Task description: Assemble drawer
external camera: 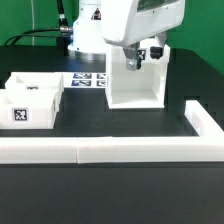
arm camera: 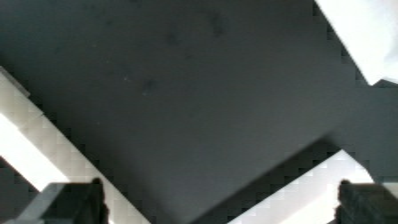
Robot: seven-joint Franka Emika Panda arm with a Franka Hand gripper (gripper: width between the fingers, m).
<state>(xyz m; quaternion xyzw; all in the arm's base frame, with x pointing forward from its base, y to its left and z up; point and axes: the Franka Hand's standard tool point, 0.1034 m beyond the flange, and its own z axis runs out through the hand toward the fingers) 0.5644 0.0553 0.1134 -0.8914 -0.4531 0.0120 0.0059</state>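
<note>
The drawer housing [external camera: 133,84], a white cube-like shell with its open side toward the camera, stands behind the table's middle. Two small white trays [external camera: 36,84] [external camera: 26,108] sit at the exterior view's left, the nearer one showing a square tag. My gripper [external camera: 143,57] hangs at the housing's top edge, fingers pointing down. In the wrist view the gripper [arm camera: 217,206] is open wide, with one dark fingertip [arm camera: 71,205] at each side and dark surface and white part edges between them. White part edges [arm camera: 45,140] cross that view; I cannot tell which part they belong to.
The marker board [external camera: 90,80] lies flat between the trays and the housing. A long low white border bar [external camera: 100,151] runs along the front, and another [external camera: 205,120] runs along the exterior view's right. The arm's base stands behind the housing.
</note>
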